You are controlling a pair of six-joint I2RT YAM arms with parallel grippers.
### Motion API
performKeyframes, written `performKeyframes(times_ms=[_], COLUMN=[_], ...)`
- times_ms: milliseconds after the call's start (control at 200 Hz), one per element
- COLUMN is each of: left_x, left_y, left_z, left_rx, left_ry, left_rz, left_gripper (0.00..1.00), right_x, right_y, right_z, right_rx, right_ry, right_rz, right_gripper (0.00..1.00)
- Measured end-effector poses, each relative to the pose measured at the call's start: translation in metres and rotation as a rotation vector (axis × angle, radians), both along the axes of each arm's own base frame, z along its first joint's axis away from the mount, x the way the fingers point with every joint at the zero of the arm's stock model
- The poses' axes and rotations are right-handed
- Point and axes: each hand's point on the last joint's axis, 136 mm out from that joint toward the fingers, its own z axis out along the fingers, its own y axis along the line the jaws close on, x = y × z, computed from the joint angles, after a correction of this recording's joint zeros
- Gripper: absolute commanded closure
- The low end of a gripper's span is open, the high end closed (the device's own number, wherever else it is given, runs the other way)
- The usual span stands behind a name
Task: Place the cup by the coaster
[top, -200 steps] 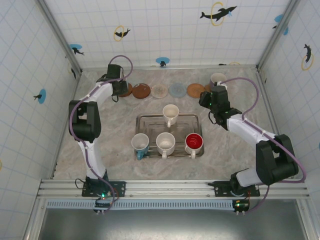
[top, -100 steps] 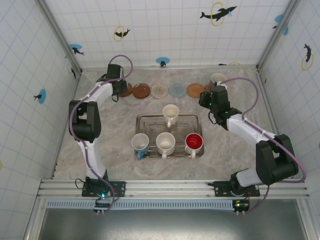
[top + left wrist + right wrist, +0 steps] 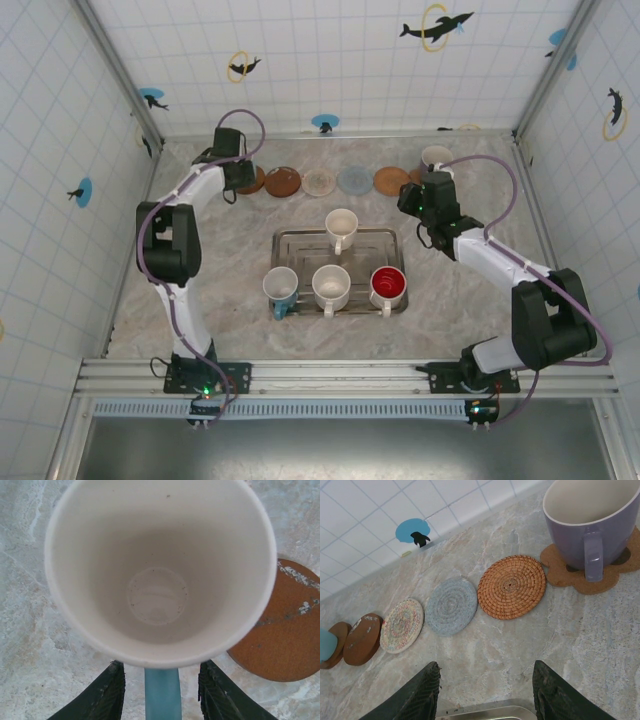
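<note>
Our left fingers [image 3: 112,692] stand open, flanking the blue handle [image 3: 162,697] of the upright cup [image 3: 160,580], just beside the brown coaster [image 3: 282,625]. Our right fingers [image 3: 427,690] gape empty, farther off.

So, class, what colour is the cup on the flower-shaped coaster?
Purple cup, best in the right wrist view.
</note>
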Motion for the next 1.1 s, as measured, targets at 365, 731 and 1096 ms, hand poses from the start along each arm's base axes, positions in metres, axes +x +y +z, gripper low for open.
performKeyframes(times_ms=[365,731,1096], left_x=[-0.030,-0.078,-0.145], left_y=[-0.001,-0.048,-0.080], left_z=[0.076,0.143,0.164], left_rx=[-0.049,-0.112,-0.138], left_ry=[-0.152,-0.334,-0.459], left_rz=[-0.010,-0.112,-0.217], left_gripper=[0.56,0.52,0.45], right_x=[0.006,0.003,-0.002], right_y=[0.012,0.028,0.035], right_z=[0.015,0.025,0.035], right_rx=[0.011,-0.006,-0.093], right_ry=[-0.030,-0.038,-0.017], right_rz=[0.020,0.048,0.063], right_gripper=[0.48,0.46,0.42])
